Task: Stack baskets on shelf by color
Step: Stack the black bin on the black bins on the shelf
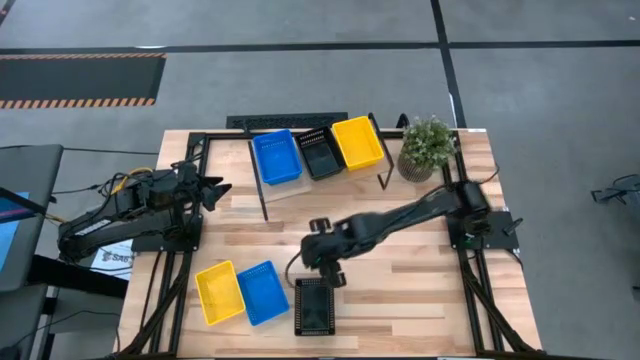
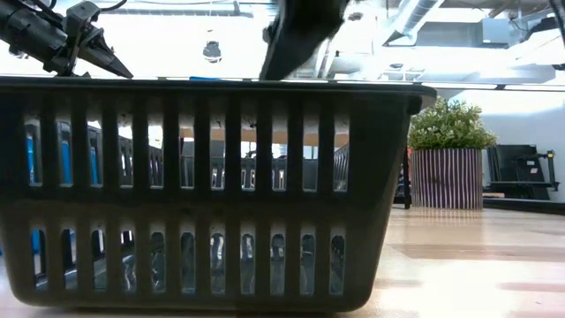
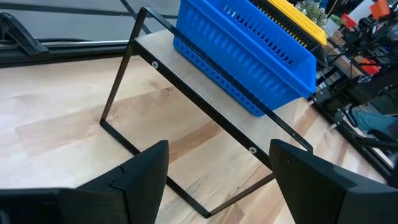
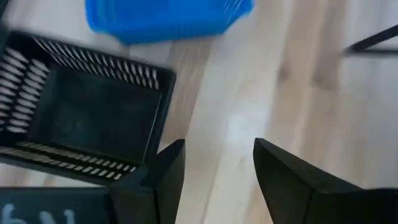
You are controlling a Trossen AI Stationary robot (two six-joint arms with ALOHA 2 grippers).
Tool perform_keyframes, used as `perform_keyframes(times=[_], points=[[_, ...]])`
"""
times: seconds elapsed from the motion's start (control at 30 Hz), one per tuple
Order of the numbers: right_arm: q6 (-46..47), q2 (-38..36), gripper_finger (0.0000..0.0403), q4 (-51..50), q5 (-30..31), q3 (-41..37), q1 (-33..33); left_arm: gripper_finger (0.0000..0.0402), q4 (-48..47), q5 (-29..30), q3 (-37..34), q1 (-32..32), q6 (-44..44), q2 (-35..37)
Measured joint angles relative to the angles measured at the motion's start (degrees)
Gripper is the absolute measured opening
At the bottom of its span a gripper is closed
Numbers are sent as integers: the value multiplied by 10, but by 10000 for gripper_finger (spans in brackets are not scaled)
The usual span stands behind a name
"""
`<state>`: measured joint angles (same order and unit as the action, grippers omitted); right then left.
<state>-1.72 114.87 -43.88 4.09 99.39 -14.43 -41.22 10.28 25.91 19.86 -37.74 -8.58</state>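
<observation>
Baskets are found in two groups. At the near edge of the worktop (image 1: 400,300) a black basket (image 1: 313,306) is set, with a blue basket (image 1: 262,292) and a yellow basket (image 1: 218,293) beside it toward the left corner. The right gripper (image 1: 329,272) is held just behind the black basket, fingers (image 4: 166,171) parted and nothing gripped. The left gripper (image 1: 215,189) is held near the left edge, parted and empty, facing the shelf (image 1: 300,183). On the shelf at the far edge, a second blue basket (image 1: 275,157), a second black basket (image 1: 320,152) and a second yellow basket (image 1: 357,142) are placed side by side. A potted plant (image 1: 426,148) is noted at the far right corner.
</observation>
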Motion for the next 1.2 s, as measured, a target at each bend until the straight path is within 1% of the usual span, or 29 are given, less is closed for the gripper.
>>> perform_keyframes(times=[0.13,0.27,0.63,0.77,0.83,1.07,1.2], points=[[24,60,214,12,-55,12,0,265,-1,-16,0,0,0,0],[56,93,211,13,-99,24,0,265,-1,-26,0,0,0,0],[89,92,200,25,-102,25,-5,265,-1,-25,0,0,0,0],[94,92,195,46,-102,1,-10,265,-3,-25,0,0,0,0],[100,93,190,37,-102,-6,-11,265,-4,-25,0,0,0,0],[103,92,157,39,-102,-7,-9,265,-5,-24,0,0,0,0],[103,92,130,39,-102,-7,-10,265,-5,-24,0,0,0,0]])
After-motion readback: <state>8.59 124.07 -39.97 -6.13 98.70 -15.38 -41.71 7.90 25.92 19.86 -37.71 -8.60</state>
